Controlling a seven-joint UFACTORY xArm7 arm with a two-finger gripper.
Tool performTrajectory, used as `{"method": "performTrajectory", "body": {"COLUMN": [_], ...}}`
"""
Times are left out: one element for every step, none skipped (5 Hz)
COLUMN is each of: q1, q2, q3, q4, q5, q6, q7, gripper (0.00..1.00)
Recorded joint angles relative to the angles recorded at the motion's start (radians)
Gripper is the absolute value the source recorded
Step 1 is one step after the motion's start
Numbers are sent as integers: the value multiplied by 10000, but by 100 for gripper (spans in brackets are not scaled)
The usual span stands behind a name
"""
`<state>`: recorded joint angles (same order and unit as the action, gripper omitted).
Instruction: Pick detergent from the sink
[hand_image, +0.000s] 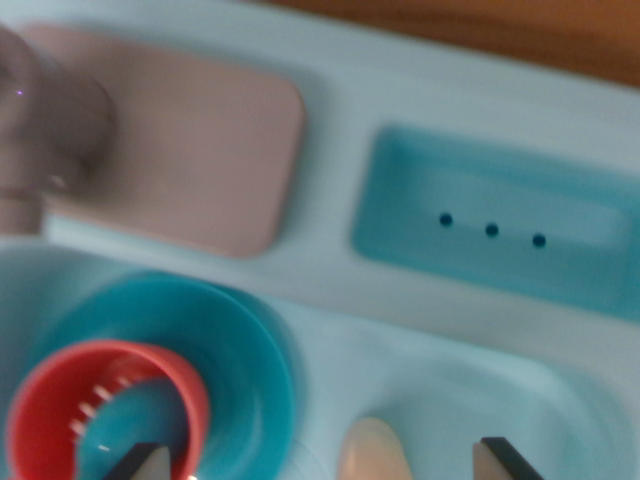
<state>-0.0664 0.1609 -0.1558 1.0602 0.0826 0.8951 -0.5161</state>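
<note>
The picture is blurred. A pale cream rounded thing (374, 452), probably the top of the detergent bottle, pokes up at the bottom edge inside the light blue sink (470, 400). My gripper (320, 462) is open. Its left fingertip (142, 464) lies over a red cup, and its right fingertip (500, 460) is just to the right of the cream thing. The cream thing sits between the fingers, nearer the right one, with nothing touching it. Its lower part is cut off by the frame.
A red cup (60, 420) stands in a teal bowl (245, 350) at the lower left. A faucet (45, 130) rises at the left edge beside a pink board (210, 150). A teal soap tray (500, 225) with three holes lies at the right. A wooden surface (520, 30) runs behind.
</note>
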Motion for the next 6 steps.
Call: {"method": "performTrajectory", "body": {"q1": [-214,-214,-214,-214,-213,-213], "q2": [365,365,365,365,364,364], "q3": [-268,-268,-268,-268,-269,-269], "q4": [-1053,-1053,-1053,-1053,-1046,-1046], "q5": [131,131,131,131,130,130], "q6": [-1245,-1245,-1245,-1245,-1236,-1236], "q7": [-957,-957,-957,-957,-957,-957], "gripper": [100,100,100,100,100,100]}}
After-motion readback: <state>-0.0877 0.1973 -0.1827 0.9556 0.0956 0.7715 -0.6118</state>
